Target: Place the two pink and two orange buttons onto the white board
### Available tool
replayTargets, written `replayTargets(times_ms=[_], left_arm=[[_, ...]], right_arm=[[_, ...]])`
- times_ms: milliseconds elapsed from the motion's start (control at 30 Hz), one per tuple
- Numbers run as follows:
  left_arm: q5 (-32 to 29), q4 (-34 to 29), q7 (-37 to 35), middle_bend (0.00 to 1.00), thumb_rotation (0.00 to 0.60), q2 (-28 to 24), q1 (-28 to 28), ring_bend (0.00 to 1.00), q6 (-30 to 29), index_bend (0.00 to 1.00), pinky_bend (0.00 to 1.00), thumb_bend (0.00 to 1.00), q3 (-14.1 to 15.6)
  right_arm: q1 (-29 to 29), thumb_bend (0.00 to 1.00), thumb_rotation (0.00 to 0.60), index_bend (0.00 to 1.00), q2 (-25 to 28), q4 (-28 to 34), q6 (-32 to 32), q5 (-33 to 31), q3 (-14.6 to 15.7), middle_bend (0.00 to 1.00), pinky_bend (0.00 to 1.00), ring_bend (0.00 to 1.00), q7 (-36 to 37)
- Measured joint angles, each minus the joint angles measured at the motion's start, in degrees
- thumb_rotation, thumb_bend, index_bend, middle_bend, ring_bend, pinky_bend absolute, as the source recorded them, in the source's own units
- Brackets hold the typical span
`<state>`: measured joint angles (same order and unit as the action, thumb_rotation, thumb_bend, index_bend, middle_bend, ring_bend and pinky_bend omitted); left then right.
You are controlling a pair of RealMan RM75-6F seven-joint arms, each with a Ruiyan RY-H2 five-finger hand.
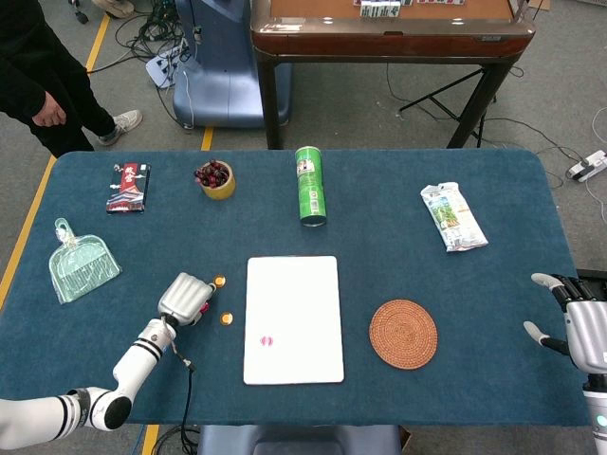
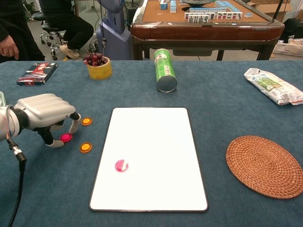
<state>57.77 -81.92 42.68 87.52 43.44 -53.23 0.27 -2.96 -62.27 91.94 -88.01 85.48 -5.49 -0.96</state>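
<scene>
No lettering I can read

The green can (image 2: 165, 70), the dark packet (image 2: 37, 73) at my far left and the white snack bag (image 2: 273, 85) at my right all carry print, but it is too small and blurred to make out. The tiles (image 2: 208, 15) on the wooden table behind show marks I cannot decipher.

Two pink buttons (image 2: 121, 165), two orange buttons (image 2: 85, 147).

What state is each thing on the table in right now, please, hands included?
white board: flat, carrying one pink button.
second pink button: on cloth, under left hand, not gripped.
two orange buttons: on cloth.
green can: lying on its side.
right hand: holds nothing, fingers apart.
</scene>
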Motion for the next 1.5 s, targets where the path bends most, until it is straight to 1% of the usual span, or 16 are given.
replayTargets(times_ms=[333, 600, 733, 833, 1000, 1133, 1267, 1500], left_arm=[[-0.8, -0.3, 0.6, 1.00, 0.600, 0.1, 0.2, 1.00, -0.1, 0.59, 1.00, 0.38, -0.2], [-0.6, -1.5, 0.5, 1.00, 0.600, -0.4, 0.2, 1.00, -0.5, 0.60, 1.00, 0.38, -0.3], [0.2, -4.0, 0.3, 1.00, 0.600, -1.2, 0.3, 1.00, -1.1, 0.60, 1.00, 0.38, -0.5], [1.3, -7.2, 0.6, 1.00, 0.600, -1.9, 0.5, 1.00, -1.8, 0.60, 1.00, 0.38, -0.7], [2.7, -12.3, 3.4, 1.00, 0.600, -2.3, 1.7, 1.00, -2.9, 0.60, 1.00, 0.38, -1.1], [2.0, -14.0, 6.8, 1.00, 0.600, -1.1, 3.0, 1.00, -3.3, 0.60, 1.00, 0.38, -1.6], [0.3, -14.9, 9.8, 1.00, 0.600, 1.3, 4.6, 1.00, -3.6, 0.60, 1.00, 0.38, -2.2], [-2.4, -14.8, 12.3, 1.00, 0.600, 3.7, 6.4, 1.00, -4.1, 0.60, 1.00, 0.38, -2.8]], right_arm=[[0.0, 0.06, 0.600, 0.28, 0.0, 0.0, 0.0, 0.0, 0.0, 0.33, 0.54, 0.29, 0.1], [0.0, 0.06, 0.600, 0.29, 0.0, 0.0, -0.1, 0.0, 0.0, 0.33, 0.54, 0.29, 0.1], [0.0, 0.06, 0.600, 0.29, 0.1, 0.0, -0.1, 0.0, -0.1, 0.33, 0.54, 0.29, 0.2], [0.0, 0.06, 0.600, 0.28, 0.0, 0.0, 0.0, 0.0, -0.1, 0.33, 0.54, 0.29, 0.1], [0.0, 0.06, 0.600, 0.29, 0.0, 0.0, -0.1, 0.1, 0.0, 0.33, 0.54, 0.29, 0.0], [0.1, 0.06, 0.600, 0.29, 0.1, 0.0, -0.2, 0.2, 0.0, 0.33, 0.54, 0.29, 0.2], [0.2, 0.06, 0.600, 0.29, 0.3, 0.0, -0.4, 0.2, 0.0, 0.33, 0.54, 0.29, 0.7], [0.4, 0.06, 0.600, 0.29, 0.6, 0.0, -0.9, 0.4, -0.1, 0.33, 0.54, 0.29, 1.6]])
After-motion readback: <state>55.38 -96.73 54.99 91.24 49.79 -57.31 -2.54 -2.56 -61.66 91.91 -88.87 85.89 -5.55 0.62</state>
